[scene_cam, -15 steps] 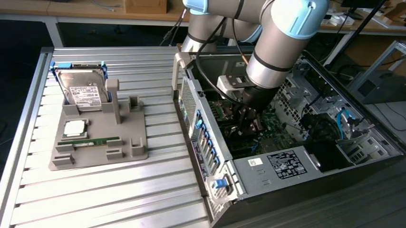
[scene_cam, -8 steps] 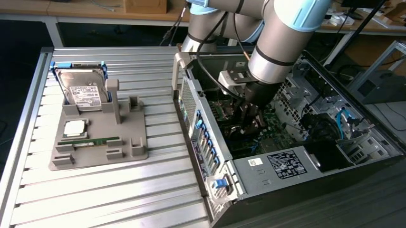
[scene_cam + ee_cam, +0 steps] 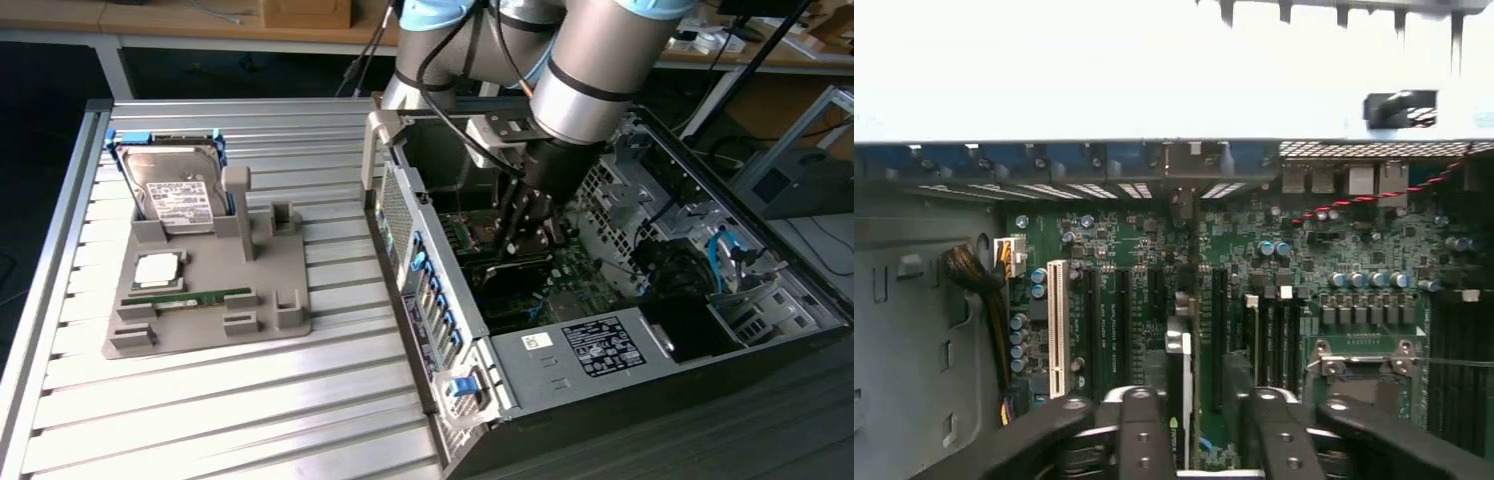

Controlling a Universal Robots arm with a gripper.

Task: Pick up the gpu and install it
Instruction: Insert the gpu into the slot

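Gpu (image 3: 1189, 330) edge-on, lower edge hidden

The arm (image 3: 601, 70) is built of thick silver-grey tubes with pale blue caps at the joints. A black band rings the lowest tube. Black cables run down alongside it (one loops loosely across the front). Below sits a grey metal wrist block, then a black gripper (image 3: 525, 222) with slim dark fingers (image 3: 514, 215). In the wrist view the fingers (image 3: 1139, 440) are matte black bars, each studded with small round screws.
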